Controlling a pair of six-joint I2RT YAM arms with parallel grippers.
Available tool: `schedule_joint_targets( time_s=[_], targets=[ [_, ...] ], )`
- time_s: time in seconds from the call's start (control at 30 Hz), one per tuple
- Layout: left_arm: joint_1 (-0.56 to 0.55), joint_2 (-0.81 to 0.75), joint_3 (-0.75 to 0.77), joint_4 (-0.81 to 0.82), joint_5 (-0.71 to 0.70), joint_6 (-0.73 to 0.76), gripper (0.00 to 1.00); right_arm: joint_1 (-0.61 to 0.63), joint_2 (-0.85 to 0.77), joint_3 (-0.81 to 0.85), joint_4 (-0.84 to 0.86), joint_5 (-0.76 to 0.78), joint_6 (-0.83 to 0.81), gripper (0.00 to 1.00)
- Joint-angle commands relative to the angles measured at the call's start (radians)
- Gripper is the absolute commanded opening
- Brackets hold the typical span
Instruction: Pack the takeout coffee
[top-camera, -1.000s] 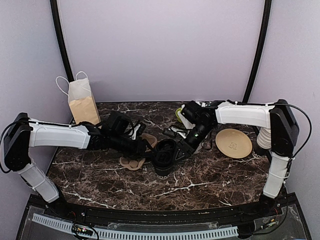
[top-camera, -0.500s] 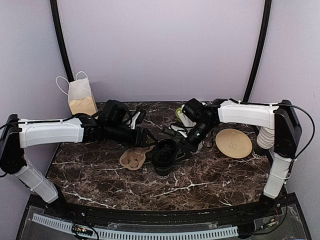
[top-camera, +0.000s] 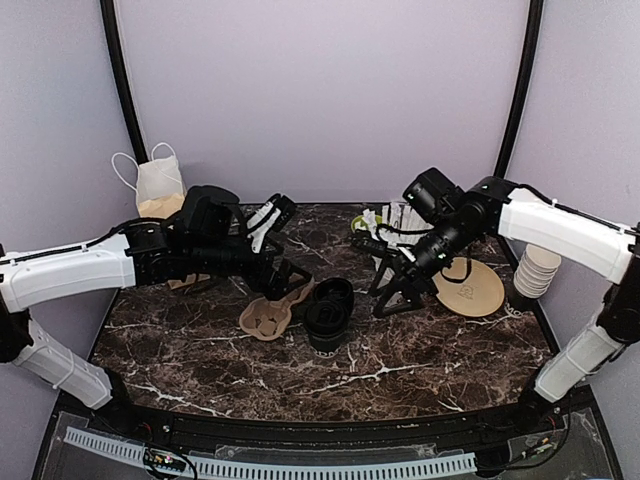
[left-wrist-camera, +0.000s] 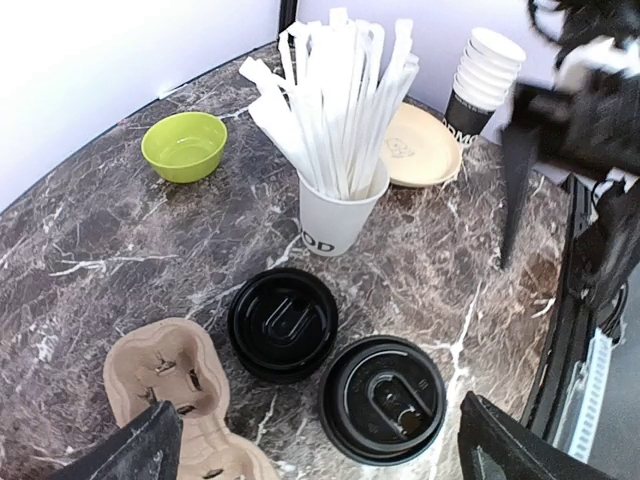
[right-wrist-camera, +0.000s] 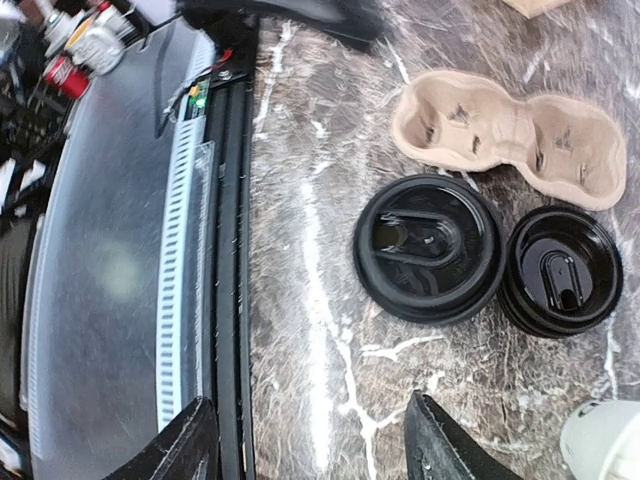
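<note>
The marble table (top-camera: 430, 350) fills the scene. The left arm (top-camera: 70, 272) reaches in from the left and the right arm (top-camera: 560, 225) from the right, and both are raised above the middle of the table.

A paper bag (top-camera: 160, 185) stands upright at the back left, behind the left arm. A tan plate (top-camera: 480, 290) lies flat on the right, and a stack of cups (top-camera: 535, 272) stands beyond it at the right edge. A pulp carrier (top-camera: 268, 315) lies left of centre. A white cup of straws (left-wrist-camera: 335, 225) stands behind the middle, with a green bowl (left-wrist-camera: 184, 145) near it toward the back wall.

The coffee (top-camera: 327, 325) stands upright on the bare table near the centre with its black lid on. It is just right of the carrier, on the side nearer the arm bases. A stack of lids (top-camera: 335, 293) sits just behind it, touching or nearly so.

The left gripper (left-wrist-camera: 318, 420) hangs above the carrier and coffee with its jaws spread wide and nothing between them. The right gripper (right-wrist-camera: 312, 405) hangs right of the coffee, also parted and empty, and neither touches the coffee.
</note>
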Motion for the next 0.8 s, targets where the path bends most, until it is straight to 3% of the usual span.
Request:
schedule_joint_targets(
  time_s=[0.0, 0.1, 0.37, 0.77],
  targets=[
    [-0.017, 0.027, 0.06, -0.092, 0.088, 0.233, 0.98, -0.021, -0.132, -0.073, -0.059, 0.008, -0.127, 0.65],
    [-0.031, 0.084, 0.099, -0.152, 0.16, 0.28, 0.96, -0.075, -0.199, -0.124, -0.041, 0.025, -0.129, 0.66],
    [-0.062, 0.223, 0.192, -0.188, 0.162, 0.282, 0.95, -0.268, -0.294, -0.19, 0.018, -0.016, -0.082, 0.67],
    [-0.073, 0.333, 0.257, -0.269, 0.155, 0.329, 0.99, -0.308, -0.286, -0.208, 0.049, -0.038, -0.063, 0.68]
  ],
)
